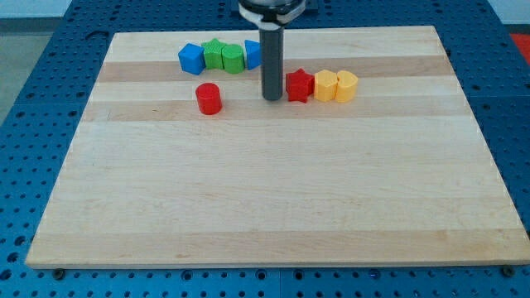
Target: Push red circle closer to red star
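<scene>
Pale wooden board on a blue perforated bench

A pale, light-grained rectangular wooden board (265,199) built of lengthwise planks fills most of the view, lit evenly with soft, faint shadows. Around the board on all sides shows a blue metal bench surface (33,99) dotted with a regular grid of small dark holes. Beyond the board, at the view's top corners, thin slivers of a pale grey surface (25,8) edge the bench. Small dark feet peep from under the board's near edge at the view's bottom.

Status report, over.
My tip sits just left of red star block. Red circle block further left, apart. Nothing between circle and tip.
</scene>
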Available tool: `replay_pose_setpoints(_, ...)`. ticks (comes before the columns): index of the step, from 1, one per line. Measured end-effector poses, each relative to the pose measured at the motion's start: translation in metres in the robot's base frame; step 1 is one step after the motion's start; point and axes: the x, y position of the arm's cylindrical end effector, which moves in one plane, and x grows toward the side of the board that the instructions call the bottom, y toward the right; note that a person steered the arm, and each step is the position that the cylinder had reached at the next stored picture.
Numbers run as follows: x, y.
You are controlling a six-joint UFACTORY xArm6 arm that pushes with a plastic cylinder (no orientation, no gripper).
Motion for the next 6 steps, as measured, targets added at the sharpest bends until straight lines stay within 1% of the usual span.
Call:
replay_pose_setpoints(1,0.03,-0.013)
replay_pose_setpoints(2,0.053,-0.041)
replay_pose_setpoints(3,0.052,-0.108)
replay_pose_setpoints(4,0.042,-0.158)
replay_pose_setpoints(5,0.022,-0.164)
replay_pose_setpoints(6,0.006,-0.139)
